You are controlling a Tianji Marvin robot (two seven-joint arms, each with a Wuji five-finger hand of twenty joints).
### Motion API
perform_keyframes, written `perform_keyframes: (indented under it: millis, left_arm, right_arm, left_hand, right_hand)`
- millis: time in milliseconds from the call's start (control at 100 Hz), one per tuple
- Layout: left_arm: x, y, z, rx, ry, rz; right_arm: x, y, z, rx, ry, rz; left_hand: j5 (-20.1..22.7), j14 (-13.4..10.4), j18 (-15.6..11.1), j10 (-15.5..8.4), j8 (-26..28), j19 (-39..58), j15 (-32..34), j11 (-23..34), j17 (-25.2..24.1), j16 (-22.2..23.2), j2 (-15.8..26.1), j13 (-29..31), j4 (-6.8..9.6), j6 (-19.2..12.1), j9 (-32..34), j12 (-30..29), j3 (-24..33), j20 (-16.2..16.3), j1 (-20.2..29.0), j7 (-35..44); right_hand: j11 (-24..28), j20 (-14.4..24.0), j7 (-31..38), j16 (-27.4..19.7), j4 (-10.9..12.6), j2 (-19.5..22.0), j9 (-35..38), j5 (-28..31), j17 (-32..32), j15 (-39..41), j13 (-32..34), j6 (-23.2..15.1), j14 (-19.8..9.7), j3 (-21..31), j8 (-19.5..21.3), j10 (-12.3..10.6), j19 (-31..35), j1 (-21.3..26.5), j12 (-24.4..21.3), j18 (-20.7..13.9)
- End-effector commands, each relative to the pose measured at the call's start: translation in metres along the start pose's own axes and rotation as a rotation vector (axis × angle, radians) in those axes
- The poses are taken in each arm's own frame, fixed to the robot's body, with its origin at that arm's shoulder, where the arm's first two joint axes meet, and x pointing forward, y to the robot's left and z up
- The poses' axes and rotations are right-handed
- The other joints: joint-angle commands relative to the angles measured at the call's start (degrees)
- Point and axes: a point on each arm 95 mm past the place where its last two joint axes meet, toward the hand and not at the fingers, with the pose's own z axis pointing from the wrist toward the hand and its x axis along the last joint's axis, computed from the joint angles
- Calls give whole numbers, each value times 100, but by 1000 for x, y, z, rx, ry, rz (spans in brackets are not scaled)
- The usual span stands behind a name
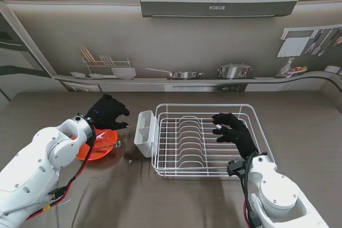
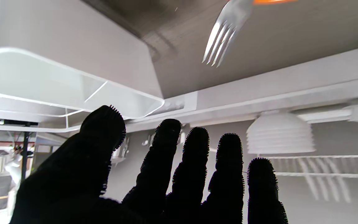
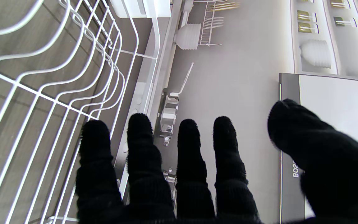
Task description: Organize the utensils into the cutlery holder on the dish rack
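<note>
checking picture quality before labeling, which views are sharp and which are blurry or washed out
Stand view: evenly lit and sharp on the dish rack and cutlery holder. Left wrist view: the fork is motion-blurred, the holder's rim glows overbright. Right wrist view: the rack's wires are crisp, the fingers slightly soft.

Left hand [image 1: 108, 112], fingers spread and holding nothing, hovers over far edge of orange plate [image 1: 99, 145]. Bare table [image 1: 64, 108] left and far of it. To its right, cutlery holder [image 1: 145, 132] hangs on dish rack [image 1: 205, 140] left wall; a narrow strip of table separates plate and holder. Holder mouth unobstructed from above. Fork [image 2: 221, 39] tines overhang the plate edge toward the holder. Right hand [image 1: 233, 132], also spread and holding nothing, occupies room over rack's right half; left half open.
</note>
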Motion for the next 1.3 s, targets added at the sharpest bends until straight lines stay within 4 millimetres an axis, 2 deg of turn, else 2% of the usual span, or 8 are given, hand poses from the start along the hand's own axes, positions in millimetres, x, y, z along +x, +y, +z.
perform_keyframes:
  millis: [0,300,440,560,900,1290]
  left_arm:
    - [-9,6,-8,-44,-23,18]
    - [-31,18,-22,-113,-82,34]
    - [-39,23,-22,-140,-107,25]
    - [-44,27,-20,-156,-119,16]
    - [-52,38,-11,-198,-130,-32]
    - [-55,43,-1,-219,-120,-76]
  right_arm:
    - [-1,-5,-1,18,-2,7]
    - [-2,-5,-1,23,-6,6]
    - [-2,-6,-1,25,-8,6]
    - [-2,-6,-2,27,-10,7]
    - [-3,-6,-1,24,-16,9]
    - [-3,-5,-1,21,-20,9]
  left_hand:
    - [-184,82,-4,134,-159,-152,-140,-101,-139,-91,194,-118,214,225,-113,-130,99,-74,-18,-174]
    - [-630,43,-12,179,-466,-255,-328,-260,-167,-185,166,-241,222,410,-303,-341,244,-96,98,-449]
    - [-916,51,-45,217,-593,-347,-380,-308,-215,-204,233,-351,213,583,-447,-413,204,-107,22,-574]
    - [-991,57,-50,232,-648,-389,-400,-319,-223,-209,258,-411,220,636,-518,-444,171,-97,20,-591]
    - [-1124,43,-85,265,-756,-520,-479,-407,-276,-247,321,-543,229,588,-692,-572,80,-71,55,-612]
    - [-1301,20,-113,287,-854,-739,-550,-439,-340,-269,392,-648,242,442,-816,-646,-63,-48,112,-677]
  right_hand:
    - [-25,113,-40,24,-22,53,86,-23,33,-5,158,-46,-48,-56,-74,2,-76,-124,-15,66]
    - [-29,113,-33,23,-24,55,75,-42,33,-13,149,-46,-39,-59,-72,3,-75,-125,-16,62]
    - [-28,112,-32,24,-24,58,78,-38,31,-12,155,-42,-41,-60,-72,4,-76,-128,-16,68]
    - [-26,111,-31,25,-23,60,77,-44,28,-12,156,-45,-40,-58,-72,-2,-77,-126,-15,63]
    - [-25,110,-30,25,-23,61,83,-41,29,-14,152,-42,-38,-55,-73,10,-78,-122,-14,67]
    - [-22,110,-31,26,-23,66,88,-39,30,-14,150,-41,-28,-58,-75,9,-77,-124,-14,63]
